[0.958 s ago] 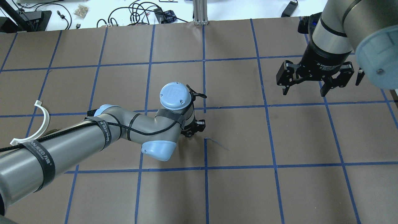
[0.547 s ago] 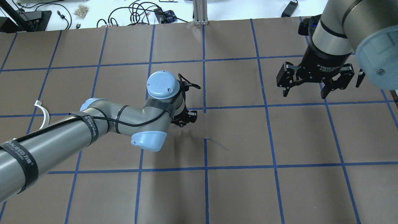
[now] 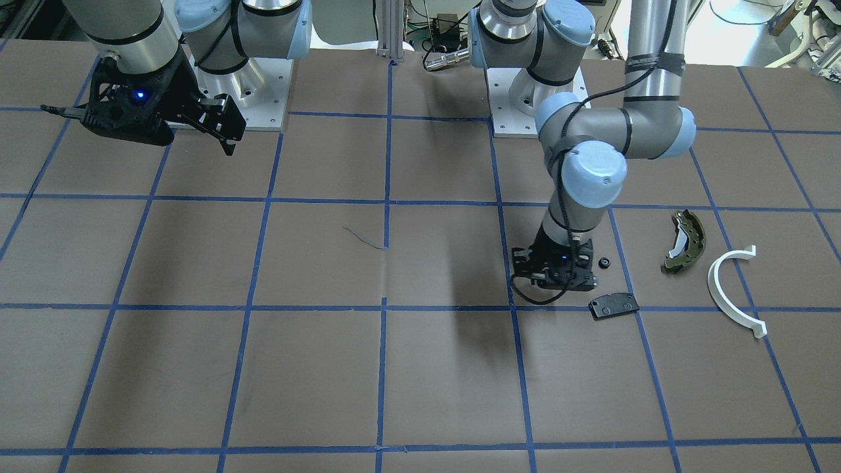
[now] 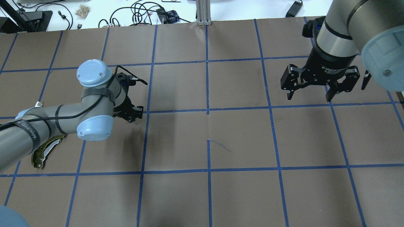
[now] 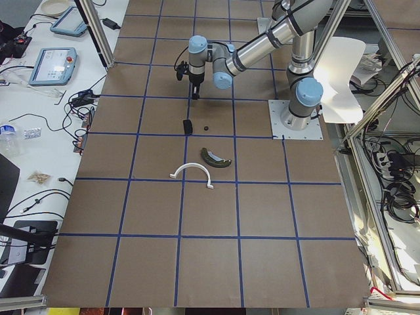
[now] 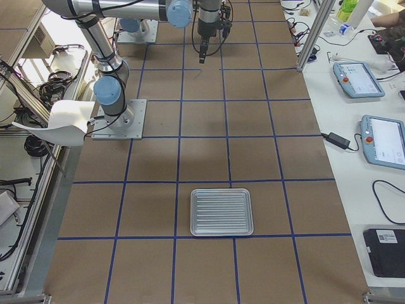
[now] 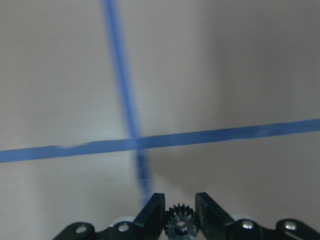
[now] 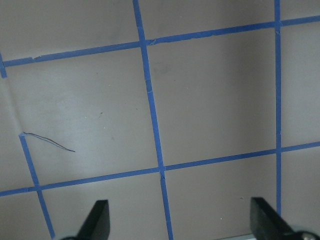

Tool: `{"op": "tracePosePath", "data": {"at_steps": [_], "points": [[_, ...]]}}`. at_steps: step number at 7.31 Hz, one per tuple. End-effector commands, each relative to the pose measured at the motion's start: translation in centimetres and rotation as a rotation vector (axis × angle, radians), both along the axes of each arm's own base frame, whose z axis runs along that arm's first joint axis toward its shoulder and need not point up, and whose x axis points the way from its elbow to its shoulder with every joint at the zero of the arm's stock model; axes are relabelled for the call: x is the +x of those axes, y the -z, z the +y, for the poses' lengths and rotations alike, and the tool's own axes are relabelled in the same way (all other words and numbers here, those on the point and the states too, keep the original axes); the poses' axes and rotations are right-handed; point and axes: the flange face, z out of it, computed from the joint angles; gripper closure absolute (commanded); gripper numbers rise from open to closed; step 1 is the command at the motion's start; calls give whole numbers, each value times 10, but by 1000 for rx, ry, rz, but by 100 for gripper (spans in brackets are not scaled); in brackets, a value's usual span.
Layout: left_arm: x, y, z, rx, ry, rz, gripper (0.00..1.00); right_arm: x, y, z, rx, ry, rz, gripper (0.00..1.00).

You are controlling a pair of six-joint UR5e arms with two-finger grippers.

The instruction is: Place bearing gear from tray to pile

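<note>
The bearing gear (image 7: 180, 226), small, black and toothed, sits pinched between the fingers of my left gripper (image 7: 180, 220), which is shut on it. That gripper (image 3: 555, 274) hangs low over the table beside the pile: a flat black pad (image 3: 613, 305), an olive-green brake shoe (image 3: 684, 240) and a white half-ring (image 3: 732, 289). Another small black round part (image 3: 604, 263) lies just beside the gripper. The tray (image 6: 222, 211) shows only in the exterior right view, with nothing in it. My right gripper (image 4: 311, 91) hovers open and holds nothing.
Brown paper with a blue tape grid covers the table (image 4: 240, 138). A thin dark scratch (image 4: 221, 146) marks its centre. Cables and devices (image 4: 142, 14) lie beyond the far edge. The left arm (image 4: 47, 123) covers most of the pile from overhead.
My left arm has swung to the left across the table, carrying the gear toward the pile and covering the half-ring. The right gripper has stayed where it was, open.
</note>
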Motion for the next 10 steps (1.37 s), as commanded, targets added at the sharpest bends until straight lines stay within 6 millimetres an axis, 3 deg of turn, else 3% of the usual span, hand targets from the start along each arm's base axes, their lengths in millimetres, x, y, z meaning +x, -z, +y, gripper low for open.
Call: {"op": "tracePosePath", "data": {"at_steps": [1,2,3,4,6,7,8,9,10], "points": [[108,0,13,29,32,-16,100,-1,1,-1,1,0,2,0],[139,1,18,35,14,-15,100,-1,1,-1,0,-3,0,0],[149,6,23,49,29,-6,100,-1,1,0,4,-6,-1,0],[146,12,29,61,31,1,100,-1,2,0,6,-7,-1,0],[143,13,31,67,28,1,0,-1,1,1,7,0,0,0],[144,8,28,68,25,2,0,0,2,1,7,1,-2,0],[141,-15,18,73,15,11,0,0,2,1,7,1,-2,0],[138,-58,-3,113,13,32,0,0,1,1,1,1,-1,0],[110,-107,-22,177,53,53,0,-1,1,1,4,0,0,0]]}}
